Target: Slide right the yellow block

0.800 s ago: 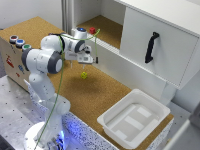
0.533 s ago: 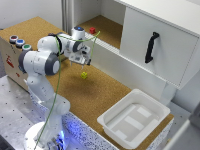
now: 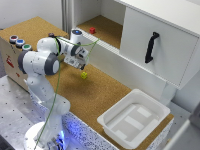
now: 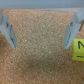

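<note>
Yellow block is the smallest thing we see, so we work down to it from the largest. We see a cork-covered table stretching across the exterior view, with a white cabinet at the exterior view's right, its door bearing a black handle. We see the white robot arm reaching over the cork from the exterior view's left, a green cable looping along it. A white tray rests on the cork toward the near edge, well apart from the arm. On the shelf behind the arm we make out a small red block. We find the gripper hanging well above the cork with its two fingers spread wide and nothing between them but bare cork. In the wrist view the yellow block lies at the edge of the picture, outside the span of the fingers and close beside one of them; in the exterior view it lies on the cork just beside the gripper, toward the tray.
</note>
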